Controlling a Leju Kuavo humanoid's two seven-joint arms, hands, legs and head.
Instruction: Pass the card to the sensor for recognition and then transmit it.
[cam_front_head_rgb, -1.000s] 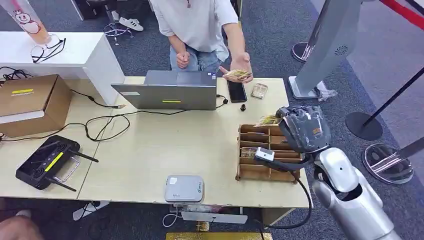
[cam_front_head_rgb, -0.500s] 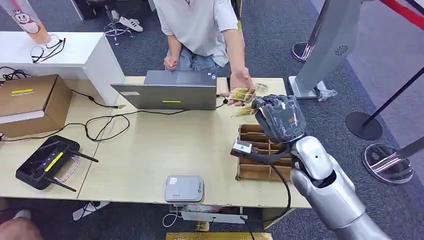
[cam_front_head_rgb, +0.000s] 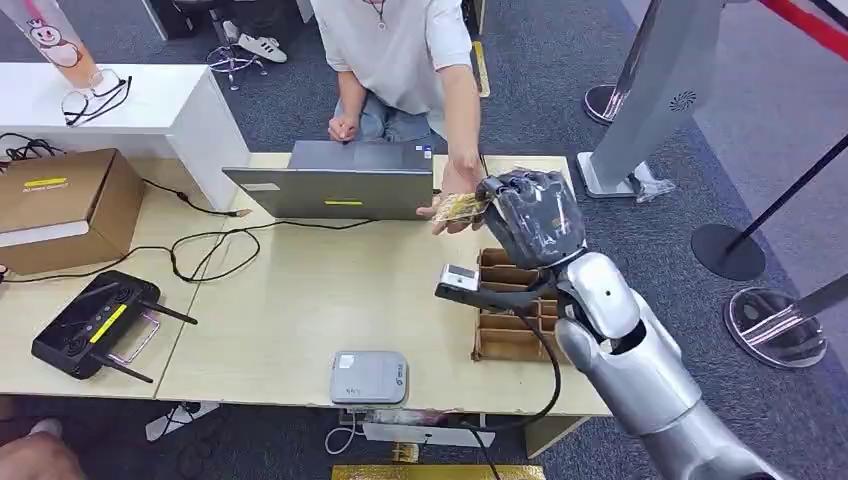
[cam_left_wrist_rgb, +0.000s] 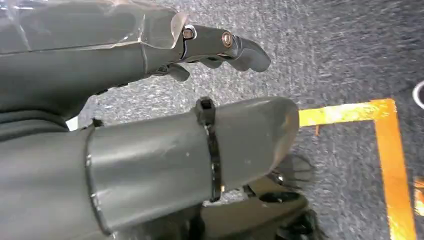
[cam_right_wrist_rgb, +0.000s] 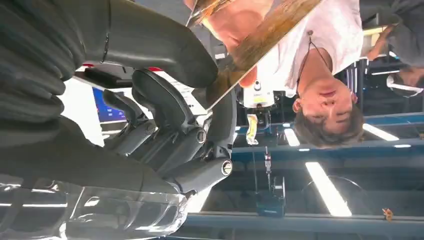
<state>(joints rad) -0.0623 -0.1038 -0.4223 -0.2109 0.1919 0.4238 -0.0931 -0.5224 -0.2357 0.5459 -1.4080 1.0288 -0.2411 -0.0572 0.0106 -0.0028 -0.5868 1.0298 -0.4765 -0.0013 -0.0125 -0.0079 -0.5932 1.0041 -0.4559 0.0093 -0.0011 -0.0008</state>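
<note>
Head view: the right hand (cam_front_head_rgb: 530, 215) grips the card (cam_front_head_rgb: 462, 207) above the desk (cam_front_head_rgb: 300, 300), its far edge touching a person's hand (cam_front_head_rgb: 452, 192). The sensor (cam_front_head_rgb: 369, 376) lies well nearer than the hand.

Left wrist view: left hand (cam_left_wrist_rgb: 150, 90) empty, fingers apart, over floor.

Right wrist view: thumb (cam_right_wrist_rgb: 150, 40) and fingers pinch the card.

Dark grey carpet (cam_front_head_rgb: 560, 70) all round. Pale wooden table (cam_front_head_rgb: 300, 310) at centre, white counter (cam_front_head_rgb: 120, 100) at ten o'clock, yellow floor tape (cam_left_wrist_rgb: 390, 150).
</note>
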